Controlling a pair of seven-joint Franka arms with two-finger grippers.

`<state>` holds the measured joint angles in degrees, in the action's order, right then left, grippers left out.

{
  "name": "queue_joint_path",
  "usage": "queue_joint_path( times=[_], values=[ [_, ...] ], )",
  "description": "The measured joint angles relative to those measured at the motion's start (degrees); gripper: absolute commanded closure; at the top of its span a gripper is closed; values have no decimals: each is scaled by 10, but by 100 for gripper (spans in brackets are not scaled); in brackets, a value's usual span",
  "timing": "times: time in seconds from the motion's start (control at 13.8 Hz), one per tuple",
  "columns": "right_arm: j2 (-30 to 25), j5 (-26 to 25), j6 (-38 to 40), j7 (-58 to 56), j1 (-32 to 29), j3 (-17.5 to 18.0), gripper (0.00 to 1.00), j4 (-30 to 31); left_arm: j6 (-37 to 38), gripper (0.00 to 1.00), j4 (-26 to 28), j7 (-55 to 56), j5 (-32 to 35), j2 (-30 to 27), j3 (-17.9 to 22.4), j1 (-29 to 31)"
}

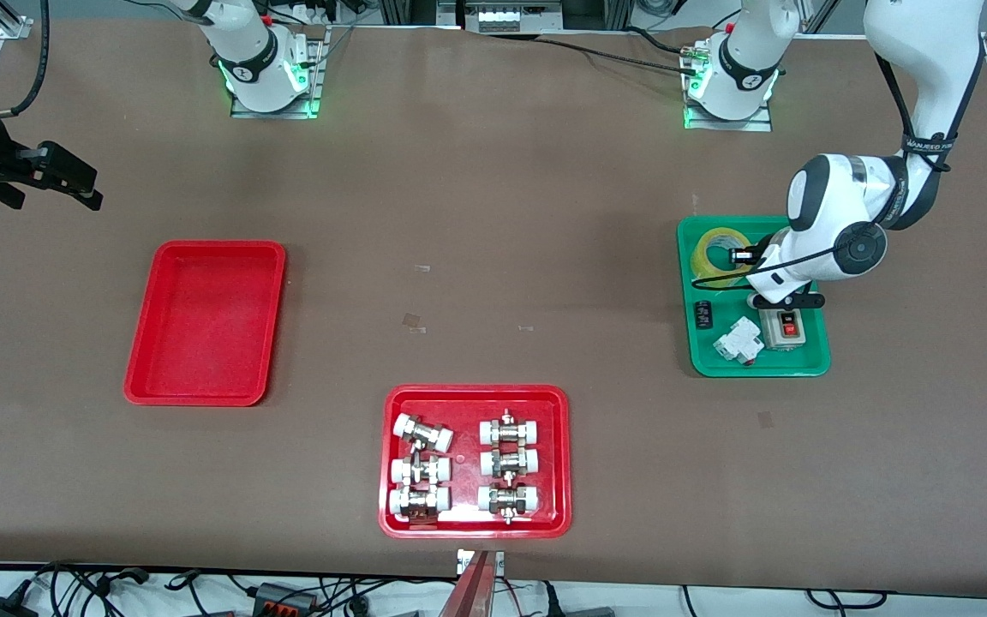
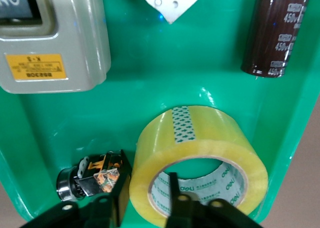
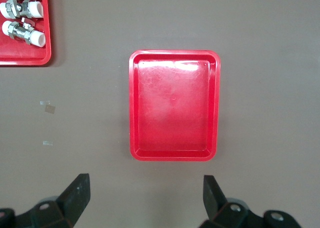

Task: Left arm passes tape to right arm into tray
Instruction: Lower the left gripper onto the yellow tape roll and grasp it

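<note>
The yellow tape (image 1: 716, 248) lies flat in the green tray (image 1: 759, 367) at the left arm's end of the table. My left gripper (image 1: 746, 257) is down at the roll. In the left wrist view the gripper (image 2: 146, 175) is open, one finger inside the pale core and one outside, astride the wall of the tape (image 2: 200, 138). The plain red tray (image 1: 202, 321) sits empty toward the right arm's end. My right gripper (image 1: 56, 171) waits open and empty in the air past that tray; its wrist view shows the gripper (image 3: 146, 193) and the tray (image 3: 172, 108).
The green tray (image 2: 150, 63) also holds a grey switch box (image 1: 785, 326), a white breaker (image 1: 738, 341), a dark capacitor (image 2: 275, 33) and a small black and orange part (image 2: 90, 178) beside the tape. A red tray with white-capped fittings (image 1: 476, 394) stands near the front edge.
</note>
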<state>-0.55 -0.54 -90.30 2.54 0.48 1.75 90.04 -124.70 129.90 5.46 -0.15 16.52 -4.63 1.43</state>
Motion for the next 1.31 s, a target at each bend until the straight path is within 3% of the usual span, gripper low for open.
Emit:
queue_joint_path(
  times=[0.07,0.15,0.58,0.95,1.31],
  values=[
    [0,0,0,0,0,0,0,0,-1,98,0,-1,5,0,1,1],
    [0,0,0,0,0,0,0,0,-3,99,0,-2,7,0,0,1],
    [0,0,0,0,0,0,0,-1,34,99,-18,-2,12,-7,0,1],
    [0,0,0,0,0,0,0,-1,247,99,-206,-2,13,-44,-11,-2],
    [0,0,0,0,0,0,0,-1,311,99,-355,4,0,-47,-71,-10]
  ],
)
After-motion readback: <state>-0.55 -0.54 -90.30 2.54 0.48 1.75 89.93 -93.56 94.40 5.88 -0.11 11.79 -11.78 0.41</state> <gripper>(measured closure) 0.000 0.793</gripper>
